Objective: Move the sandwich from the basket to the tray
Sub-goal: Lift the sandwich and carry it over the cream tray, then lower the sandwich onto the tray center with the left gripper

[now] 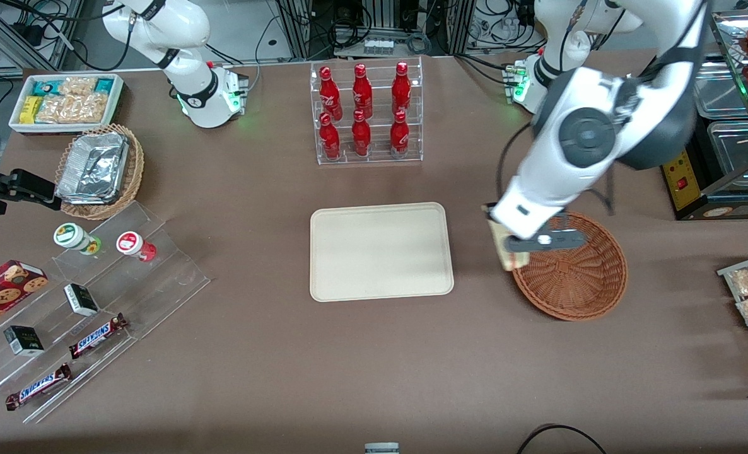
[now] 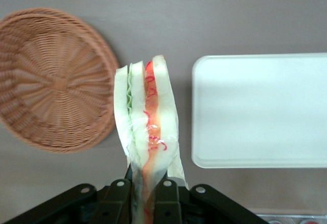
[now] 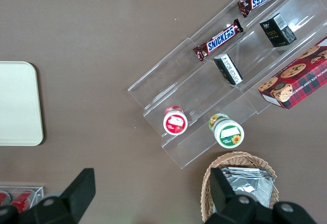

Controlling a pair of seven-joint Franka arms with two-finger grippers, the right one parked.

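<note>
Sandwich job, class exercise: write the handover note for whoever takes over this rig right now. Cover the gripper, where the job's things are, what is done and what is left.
Gripper: shut on the sandwich, held in the air at the basket's rim on the side facing the tray.
Basket: on the table toward the working arm's end; nothing shows in it.
Tray: mid-table, bare, beside the basket with a strip of table between them.
Done: sandwich gripped and lifted out of the basket.
Left: carry it over the tray, lower it, open the fingers, pull back.

Even overhead light (arm motion-blurred)
</note>
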